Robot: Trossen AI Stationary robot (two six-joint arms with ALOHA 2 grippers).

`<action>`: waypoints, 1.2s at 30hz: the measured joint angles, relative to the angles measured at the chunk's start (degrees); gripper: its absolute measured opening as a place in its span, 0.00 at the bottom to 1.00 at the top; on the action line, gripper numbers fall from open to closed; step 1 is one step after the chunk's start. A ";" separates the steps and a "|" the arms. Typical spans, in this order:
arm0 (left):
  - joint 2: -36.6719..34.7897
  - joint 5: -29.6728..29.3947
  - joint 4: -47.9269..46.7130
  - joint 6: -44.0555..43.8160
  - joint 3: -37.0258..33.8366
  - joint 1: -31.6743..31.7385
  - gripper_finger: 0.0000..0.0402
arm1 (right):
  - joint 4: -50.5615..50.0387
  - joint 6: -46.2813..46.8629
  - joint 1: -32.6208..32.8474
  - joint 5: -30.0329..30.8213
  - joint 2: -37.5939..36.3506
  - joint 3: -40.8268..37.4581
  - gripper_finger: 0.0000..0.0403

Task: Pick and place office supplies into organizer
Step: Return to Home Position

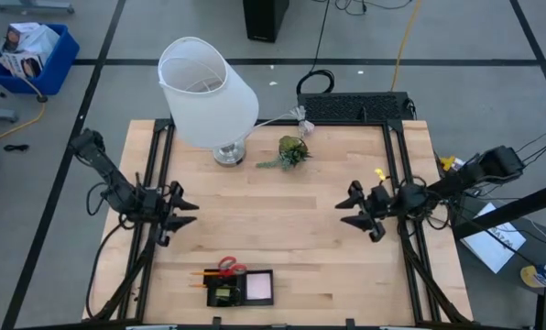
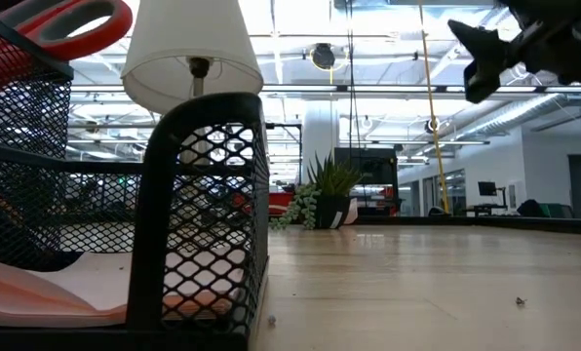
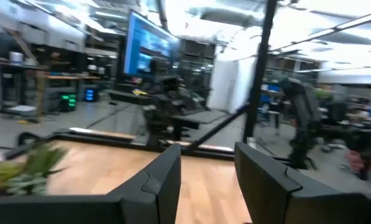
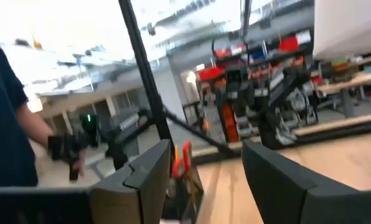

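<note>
The black mesh organizer (image 1: 241, 288) stands at the table's near edge, left of centre. A pink sticky-note pad (image 1: 258, 289) lies flat in its right compartment. Red-handled scissors (image 1: 229, 267) stick up out of its left part, handles on top (image 2: 66, 24). Orange pencils (image 1: 202, 274) jut out to the left from that same part. My left gripper (image 1: 187, 208) hovers open over the table's left side, and my right gripper (image 1: 351, 207) hovers open over the right side. The two point toward each other, both well beyond the organizer, with nothing between their fingers (image 3: 207, 180) (image 4: 204, 180).
A white lamp (image 1: 209, 92) stands at the far left, with a green plant sprig (image 1: 291, 151) beside it. A black keyboard-like box (image 1: 355, 107) sits behind the far edge. A small yellow piece (image 1: 380, 172) is attached to my right arm near the right rail. A person (image 4: 5, 124) stands off the table's near side.
</note>
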 joint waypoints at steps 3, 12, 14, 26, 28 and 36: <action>-1.57 -4.16 -0.17 1.15 0.00 -0.01 0.38 | -6.05 -0.66 -0.35 -0.09 -3.24 0.02 0.48; -12.94 -15.42 -2.04 12.14 0.00 -4.38 0.38 | -19.34 -2.96 -4.46 -3.90 -18.73 -0.06 0.48; -15.87 -19.00 -1.87 15.89 0.00 -6.77 0.38 | -23.21 -2.32 -5.54 -5.70 -22.15 -0.09 0.48; -17.57 -8.99 -6.10 8.75 0.96 -22.08 0.38 | -31.95 -3.50 -10.92 -9.40 -34.77 -0.16 0.48; -17.59 -1.49 -8.32 4.37 0.98 -24.34 0.38 | -32.50 -3.07 -11.28 -9.38 -34.91 -0.17 0.48; -17.52 -2.85 -9.40 7.58 1.00 -31.01 0.38 | -32.66 -2.18 -11.54 -10.19 -34.89 -0.18 0.48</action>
